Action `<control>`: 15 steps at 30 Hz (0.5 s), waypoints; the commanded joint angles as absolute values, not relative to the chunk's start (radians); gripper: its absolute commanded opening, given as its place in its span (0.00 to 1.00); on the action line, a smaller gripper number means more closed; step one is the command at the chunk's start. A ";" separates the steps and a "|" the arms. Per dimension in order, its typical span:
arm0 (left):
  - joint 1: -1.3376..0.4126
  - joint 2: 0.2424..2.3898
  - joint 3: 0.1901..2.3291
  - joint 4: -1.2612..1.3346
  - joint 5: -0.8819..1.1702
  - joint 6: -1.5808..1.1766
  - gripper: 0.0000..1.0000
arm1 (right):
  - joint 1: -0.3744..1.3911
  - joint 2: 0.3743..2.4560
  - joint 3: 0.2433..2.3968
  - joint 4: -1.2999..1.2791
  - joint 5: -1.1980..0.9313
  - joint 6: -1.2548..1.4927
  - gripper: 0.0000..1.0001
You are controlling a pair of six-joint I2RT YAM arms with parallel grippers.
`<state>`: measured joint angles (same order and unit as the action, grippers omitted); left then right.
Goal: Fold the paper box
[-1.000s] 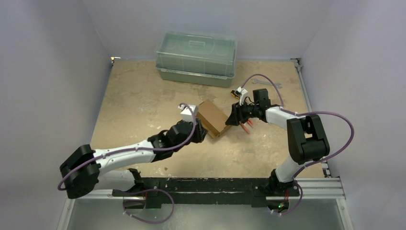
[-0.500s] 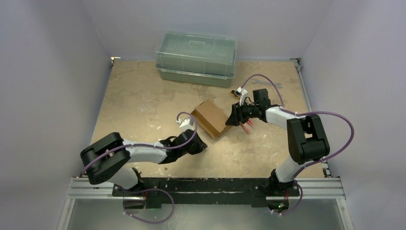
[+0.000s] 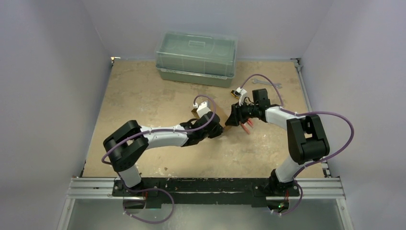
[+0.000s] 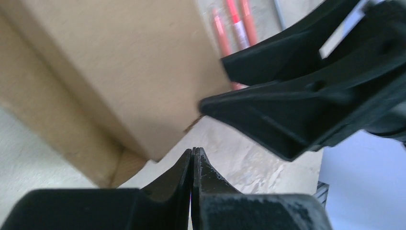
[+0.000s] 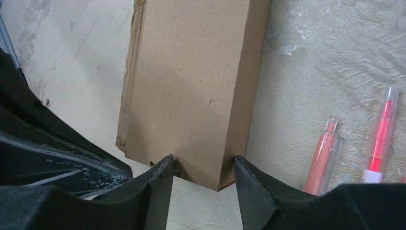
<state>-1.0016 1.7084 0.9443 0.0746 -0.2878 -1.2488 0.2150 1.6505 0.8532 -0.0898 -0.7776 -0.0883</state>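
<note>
Paper box (image 5: 191, 86): lying flat on the table (image 3: 143, 96), mid-table, well short of the green-grey lidded container (image 3: 196, 57) at the far edge. Largely hidden in the overhead view beneath the left arm; seen plainly in both wrist views as a plain brown carton with a frayed seam along one long side.

Left gripper (image 4: 192, 153): jaws pressed together, nothing between them. Poised just off the box's near corner, close beside the right gripper (image 5: 203, 167), not touching the cardboard. A second ago: partly apart, at the box's near-left side. Half a second ago: already closed and pulled back toward the base, clear of the box. Now swung across over the box to its right end.

Right gripper: jaws apart, at the end of the box, one fingertip in front of the end edge, the other just outside the corner with a sliver of table showing between. Same pose and same spread as a second ago.

Three red-orange pens (image 5: 325, 153) on the table just beside the box, under the right gripper, unmoved.
</note>
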 commanded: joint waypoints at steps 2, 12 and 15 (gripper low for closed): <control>-0.996 1.701 1.025 0.027 -0.329 -1.130 0.00 | 0.221 1.658 0.891 -0.100 -0.790 -0.113 0.52; -0.996 1.406 0.688 0.167 -0.234 -0.895 0.04 | 0.221 1.664 0.896 -0.107 -0.792 -0.123 0.52; -0.997 1.318 0.511 0.298 -0.235 -0.971 0.07 | 0.222 1.666 0.897 -0.108 -0.792 -0.124 0.52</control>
